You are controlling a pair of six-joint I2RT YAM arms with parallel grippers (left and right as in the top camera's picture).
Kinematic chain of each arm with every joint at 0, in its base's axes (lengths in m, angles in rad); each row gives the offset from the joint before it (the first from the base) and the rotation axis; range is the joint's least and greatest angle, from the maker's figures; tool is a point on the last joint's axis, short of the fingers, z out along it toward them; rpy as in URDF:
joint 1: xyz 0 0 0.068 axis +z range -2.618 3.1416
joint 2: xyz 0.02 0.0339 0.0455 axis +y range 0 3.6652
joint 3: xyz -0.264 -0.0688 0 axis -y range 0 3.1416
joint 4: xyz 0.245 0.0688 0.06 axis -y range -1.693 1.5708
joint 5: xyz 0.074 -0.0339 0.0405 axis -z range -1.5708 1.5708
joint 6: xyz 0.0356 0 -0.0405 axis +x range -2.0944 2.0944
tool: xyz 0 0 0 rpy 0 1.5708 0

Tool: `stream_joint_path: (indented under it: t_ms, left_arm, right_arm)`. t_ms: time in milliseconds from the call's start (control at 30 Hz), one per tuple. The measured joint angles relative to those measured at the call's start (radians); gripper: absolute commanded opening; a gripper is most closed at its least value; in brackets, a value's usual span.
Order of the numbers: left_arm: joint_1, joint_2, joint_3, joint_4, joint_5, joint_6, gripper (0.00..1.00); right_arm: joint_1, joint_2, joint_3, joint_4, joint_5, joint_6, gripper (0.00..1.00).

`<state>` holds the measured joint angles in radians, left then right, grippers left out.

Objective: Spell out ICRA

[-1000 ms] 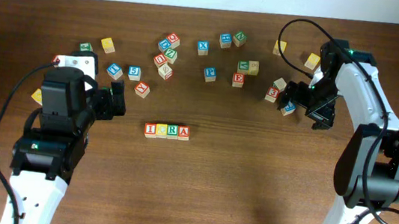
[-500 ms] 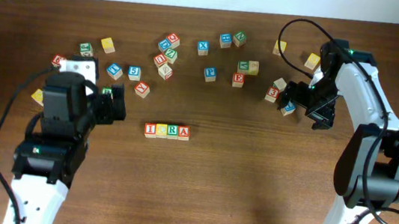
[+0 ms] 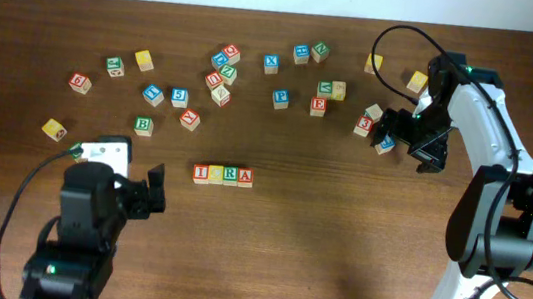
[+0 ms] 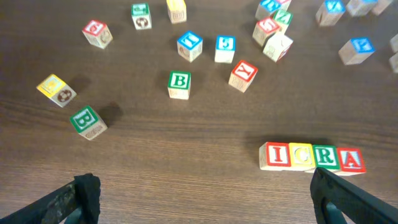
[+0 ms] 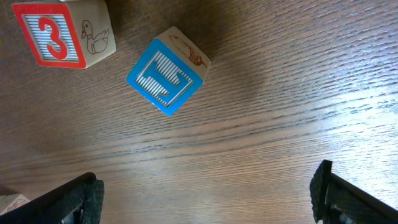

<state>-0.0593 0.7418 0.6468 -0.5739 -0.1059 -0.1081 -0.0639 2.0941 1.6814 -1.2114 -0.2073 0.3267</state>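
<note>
Four wooden cubes stand side by side in a row reading ICRA [image 3: 223,175] at the table's middle: red I [image 4: 274,155], yellow-faced C [image 4: 301,155], green R [image 4: 324,156], red A [image 4: 350,159]. My left gripper [image 3: 149,191] hangs open to the left of and nearer than the row, touching nothing. In the left wrist view the left gripper [image 4: 202,194] has only bare wood between its fingers. My right gripper [image 3: 426,144] stands open at the far right, and in its own view the right gripper [image 5: 208,193] is empty.
Several loose letter cubes lie scattered across the far half of the table, among them a green B [image 3: 143,125], a red E [image 3: 319,105] and a yellow cube [image 3: 53,128]. A blue cube [image 5: 166,70] and a red 3 cube [image 5: 62,34] lie just beyond the right gripper.
My left arm has drawn back toward the near edge, uncovering the cubes at the left. The ICRA row and the right arm have not moved.
</note>
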Motion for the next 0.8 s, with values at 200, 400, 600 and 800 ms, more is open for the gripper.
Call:
stream_joint_path:
  t_ms: [200,400,600,800]
  left_arm:
    - [0.000,-0.125,-0.025,0.000,0.000,0.000,0.99]
    - [0.000,-0.238,-0.089,0.003,0.000,0.000,0.99]
    - [0.000,-0.353,-0.170,0.000,0.000,0.000,0.99]
    - [0.000,-0.428,-0.170,0.002,0.000,0.000,0.99]
  right_arm:
    - [0.000,0.000,0.000,0.000,0.000,0.001,0.98]
    - [0.000,0.000,0.000,0.000,0.000,0.001,0.98]
    - [0.000,0.000,0.000,0.000,0.000,0.001,0.98]
    - [0.000,0.000,0.000,0.000,0.000,0.000,0.98]
